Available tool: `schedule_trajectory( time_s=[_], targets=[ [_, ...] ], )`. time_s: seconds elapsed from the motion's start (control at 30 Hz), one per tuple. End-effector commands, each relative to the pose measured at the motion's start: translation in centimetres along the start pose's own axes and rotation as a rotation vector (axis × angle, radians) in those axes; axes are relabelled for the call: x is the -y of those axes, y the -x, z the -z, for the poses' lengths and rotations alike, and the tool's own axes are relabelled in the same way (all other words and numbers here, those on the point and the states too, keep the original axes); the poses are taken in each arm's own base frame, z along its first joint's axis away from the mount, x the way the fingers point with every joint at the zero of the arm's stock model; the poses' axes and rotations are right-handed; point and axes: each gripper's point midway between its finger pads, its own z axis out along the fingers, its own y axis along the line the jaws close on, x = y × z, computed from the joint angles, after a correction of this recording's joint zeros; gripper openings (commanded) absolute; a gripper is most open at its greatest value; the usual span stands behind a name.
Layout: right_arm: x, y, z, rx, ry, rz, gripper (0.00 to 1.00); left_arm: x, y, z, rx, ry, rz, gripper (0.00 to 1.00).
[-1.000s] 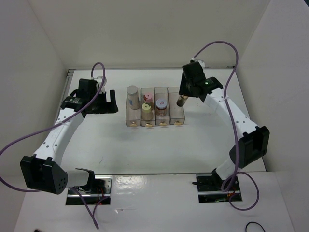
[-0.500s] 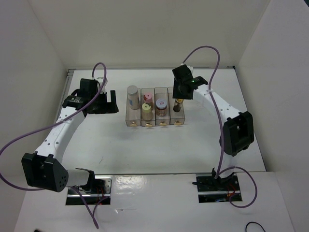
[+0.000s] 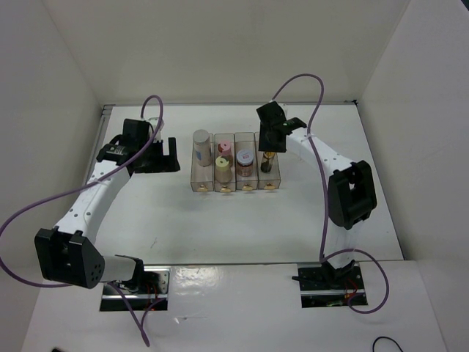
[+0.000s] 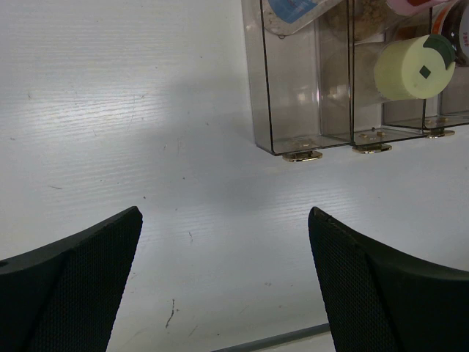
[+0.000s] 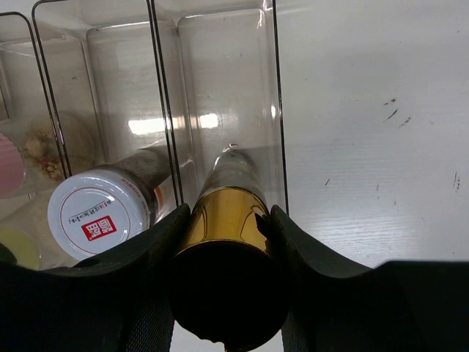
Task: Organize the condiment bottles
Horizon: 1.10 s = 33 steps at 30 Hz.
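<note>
Two white arms with black joints, trailing purple cables.

The left arm [image 3: 95, 198] and right arm [image 3: 311, 147] have smooth white shells, with chunky black housings at elbow and wrist. A thin purple cable [image 3: 322, 238] loops loosely off each one. Both the left end effector [image 3: 167, 154] and right end effector [image 3: 270, 145] are matte black. The left's fingers [image 4: 80, 286] are broad, with a fine mesh texture. The bases [image 3: 135, 282] show bare metal and red wiring.

grey cap [image 3: 201, 136] | pink cap [image 3: 224, 147] | yellow cap [image 4: 415, 68] | white lid [image 5: 95, 196] — red mark [image 5: 97, 229] | gold-banded bottle [image 5: 223, 227]
</note>
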Motion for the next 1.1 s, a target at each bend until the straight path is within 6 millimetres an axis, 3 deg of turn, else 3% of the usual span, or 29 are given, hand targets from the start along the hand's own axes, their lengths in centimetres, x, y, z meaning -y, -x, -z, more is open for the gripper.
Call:
schedule_trajectory(
  time_s=[0.0,0.23,0.53,0.57,0.6,0.67,0.7,0.83,0.93,1.07],
  targets=[
    [-0.9,2.7,0.4,0.103,0.021,-0.020,0.17,-0.3,0.2,-0.3,0.014,0.005,-0.014,1.00],
    [-1.0,1.3,-0.5,0.071,0.012,-0.001,0.38,-0.3,0.2,-0.3,0.014,0.005,-0.014,1.00],
    [-0.6,-0.1,-1.3,0.039,-0.004,0.012,0.49,-0.2,0.6,0.5,0.043,0.000,-0.017,1.00],
    [-0.6,-0.1,-1.3,0.039,-0.004,0.012,0.53,-0.2,0.6,0.5,0.043,0.000,-0.017,1.00],
    [-0.6,-0.1,-1.3,0.039,-0.004,0.012,0.64,-0.2,0.6,0.5,0.043,0.000,-0.017,1.00],
    [-0.6,-0.1,-1.3,0.039,-0.004,0.012,0.70,-0.2,0.6,0.5,0.043,0.000,-0.017,1.00],
    [-0.6,0.2,-1.0,0.046,0.000,0.009,0.78,-0.2,0.6,0.5,0.043,0.000,-0.017,1.00],
    [-0.7,0.4,-0.8,0.048,0.001,0.008,0.93,-0.1,0.7,0.9,0.053,-0.003,-0.018,1.00],
    [-0.8,0.9,-0.4,0.052,0.003,0.007,0.99,-0.1,0.7,1.3,0.063,-0.005,-0.019,1.00],
    [-1.7,3.4,2.5,0.113,0.053,-0.012,0.99,0.0,0.8,1.5,0.072,-0.007,-0.020,1.00]
  ],
)
